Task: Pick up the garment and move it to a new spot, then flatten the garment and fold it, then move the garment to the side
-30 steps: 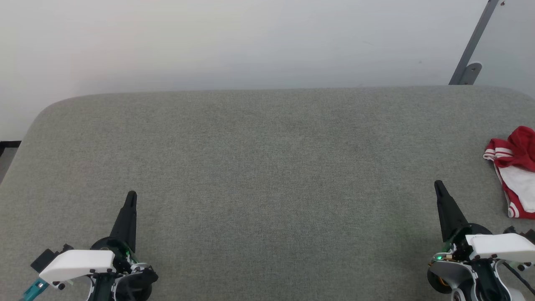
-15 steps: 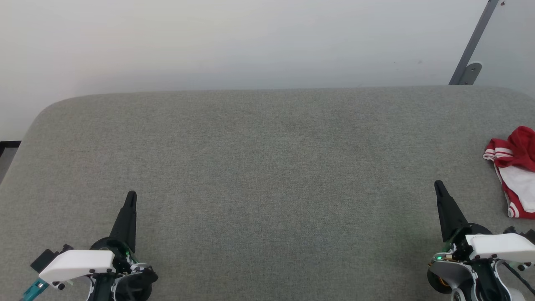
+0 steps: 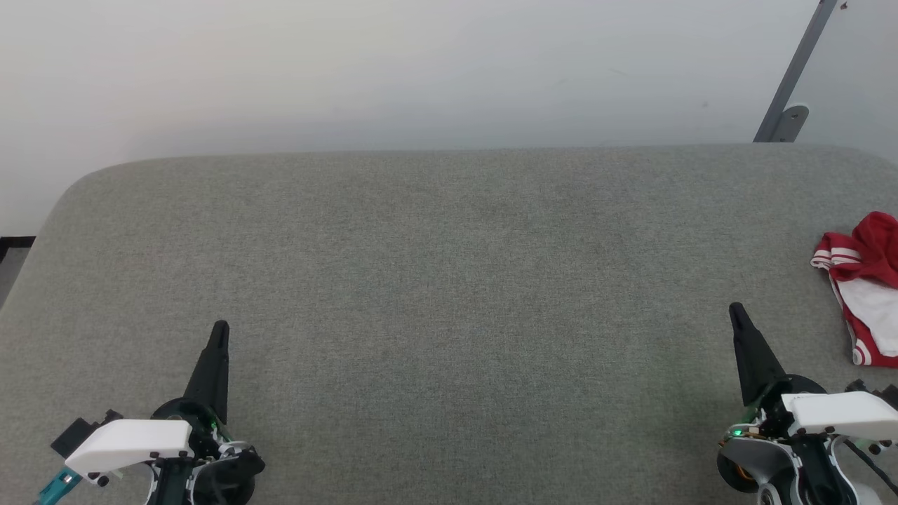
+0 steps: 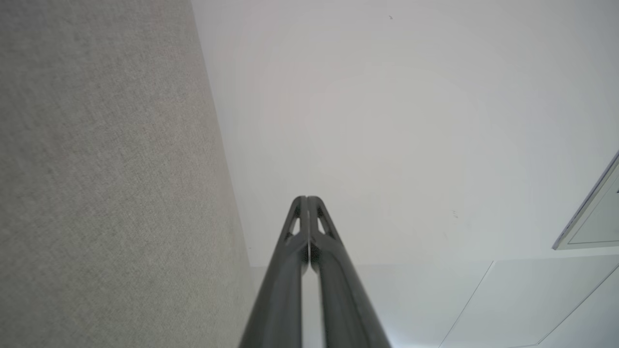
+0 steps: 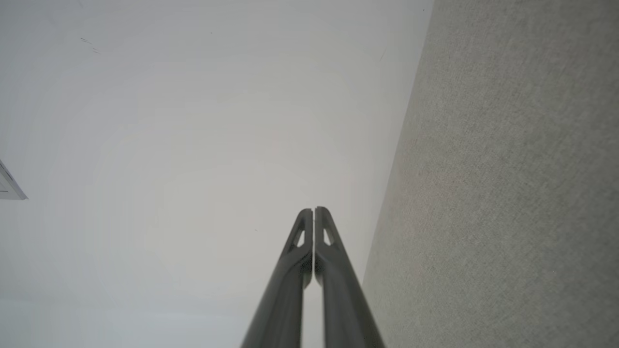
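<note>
Grey fabric surface [image 3: 449,280] is lying before a white wall [image 3: 351,70]. Left gripper [image 3: 220,328] is pointing wallward, fingers pressing together, gripping nothing. Right gripper [image 3: 735,310] is doing likewise, fingers meeting, empty. Garment [image 3: 870,301] is lying crumpled rightward of those fingertips, apart from them.

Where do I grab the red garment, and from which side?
Likely the raised red bunch at the far end of the garment, coming from above and its left with the right gripper, nearest it. That hump stands off the table; the white panel lies flat.
</note>
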